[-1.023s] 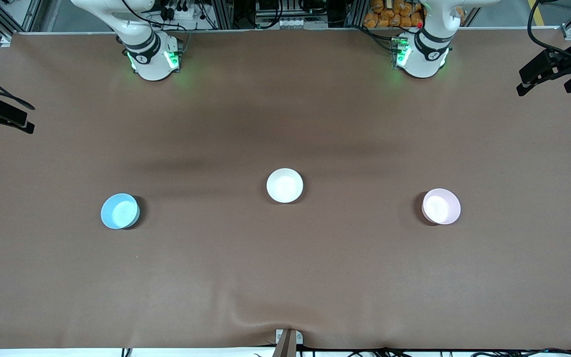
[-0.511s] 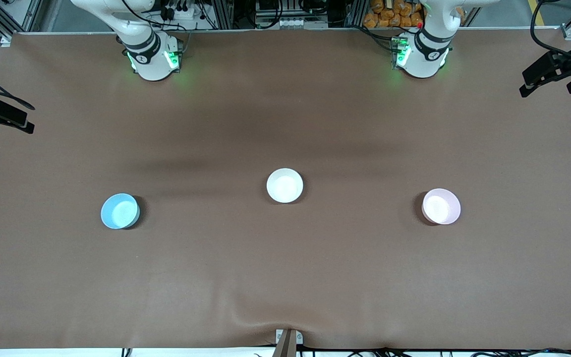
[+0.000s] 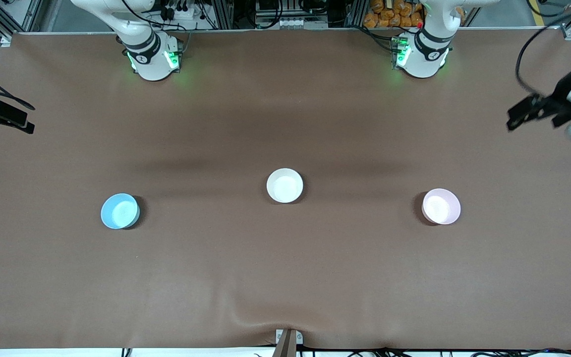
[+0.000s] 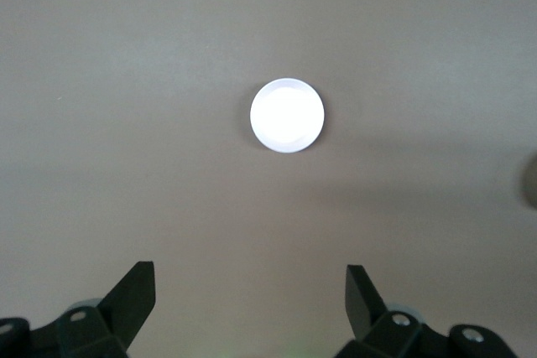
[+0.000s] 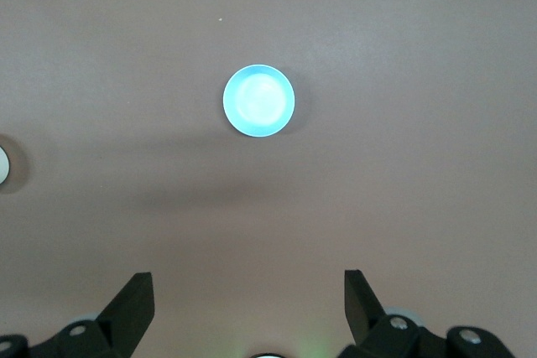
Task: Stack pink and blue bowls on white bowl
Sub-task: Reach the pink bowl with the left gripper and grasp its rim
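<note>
The white bowl [image 3: 285,185] sits upright near the middle of the brown table [image 3: 285,277], and the other two bowls lie well apart from it, one toward each end. The blue bowl [image 3: 120,211] rests toward the right arm's end of the table, a little nearer the front camera than the white bowl. The pink bowl [image 3: 441,206] rests toward the left arm's end, also slightly nearer the front camera than the white bowl, with a whitish glare inside it. All three stand singly on the table with nothing stacked in them. The left gripper [image 3: 538,111] is up in the air over the left arm's end of the table, well apart from the pink bowl and the white bowl; in the left wrist view its fingers [image 4: 134,295] are spread wide with nothing between them, and a round bowl washed out to white [image 4: 287,115] lies on the table under the camera, which by the gripper's place should be the pink bowl. The right gripper [image 3: 3,119] hangs at the edge of the front view over the right arm's end of the table, well apart from the blue bowl; in the right wrist view its fingers [image 5: 132,303] are likewise spread and hold nothing, with the blue bowl [image 5: 259,101] seen below on the bare table.
</note>
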Controlling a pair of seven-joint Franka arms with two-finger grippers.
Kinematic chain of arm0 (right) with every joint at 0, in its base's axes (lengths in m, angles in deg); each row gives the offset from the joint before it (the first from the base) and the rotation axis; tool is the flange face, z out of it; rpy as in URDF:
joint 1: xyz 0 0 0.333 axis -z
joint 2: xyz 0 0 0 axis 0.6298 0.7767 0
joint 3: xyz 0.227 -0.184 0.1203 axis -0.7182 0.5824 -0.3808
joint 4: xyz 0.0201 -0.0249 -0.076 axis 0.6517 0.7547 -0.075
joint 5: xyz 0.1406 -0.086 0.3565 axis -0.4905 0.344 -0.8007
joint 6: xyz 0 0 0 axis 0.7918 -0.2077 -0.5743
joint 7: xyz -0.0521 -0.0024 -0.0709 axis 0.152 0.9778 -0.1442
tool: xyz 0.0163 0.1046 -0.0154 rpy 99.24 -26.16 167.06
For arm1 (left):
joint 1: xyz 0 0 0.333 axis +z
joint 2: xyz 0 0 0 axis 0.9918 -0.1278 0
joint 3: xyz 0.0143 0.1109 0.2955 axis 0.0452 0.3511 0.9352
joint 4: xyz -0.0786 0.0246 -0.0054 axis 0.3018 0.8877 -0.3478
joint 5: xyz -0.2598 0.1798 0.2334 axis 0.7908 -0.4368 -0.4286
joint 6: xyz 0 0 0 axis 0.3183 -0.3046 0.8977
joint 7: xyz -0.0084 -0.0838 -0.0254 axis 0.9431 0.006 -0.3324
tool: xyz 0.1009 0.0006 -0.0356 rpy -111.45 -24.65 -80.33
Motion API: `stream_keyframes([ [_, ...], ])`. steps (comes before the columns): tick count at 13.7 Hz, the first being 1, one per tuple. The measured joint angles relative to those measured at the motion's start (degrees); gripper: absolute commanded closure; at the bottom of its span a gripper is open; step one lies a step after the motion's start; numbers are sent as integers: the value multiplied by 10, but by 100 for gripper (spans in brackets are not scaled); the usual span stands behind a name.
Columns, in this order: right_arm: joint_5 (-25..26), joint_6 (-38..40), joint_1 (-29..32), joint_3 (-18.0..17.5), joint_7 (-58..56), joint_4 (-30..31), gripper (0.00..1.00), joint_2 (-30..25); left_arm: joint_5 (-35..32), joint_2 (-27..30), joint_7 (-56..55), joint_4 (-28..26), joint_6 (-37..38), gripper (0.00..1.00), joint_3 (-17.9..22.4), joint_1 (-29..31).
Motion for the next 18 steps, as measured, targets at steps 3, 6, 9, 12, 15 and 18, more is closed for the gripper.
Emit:
stream_keyframes([
  [3, 0, 0, 0, 0, 0, 0, 0, 1, 0, -39, 0, -64, -116, 0, 0, 1],
  [6, 0, 0, 0, 0, 0, 0, 0, 1, 0, -56, 0, -168, -265, 0, 0, 3],
  [9, 0, 0, 0, 0, 0, 1, 0, 5, 0, -109, 1, -211, -353, 0, 0, 16],
  [12, 0, -3, 0, 0, 0, 2, 0, 20, -1, -176, 4, -213, -410, 2, 0, 32],
  [15, 0, -21, 0, 0, 0, 2, 0, 43, -1, -219, 4, -214, -447, 16, 0, 42],
  [18, 0, -35, 2, 0, 0, 2, 0, 63, -1, -240, 5, -212, -459, 23, 0, 44],
])
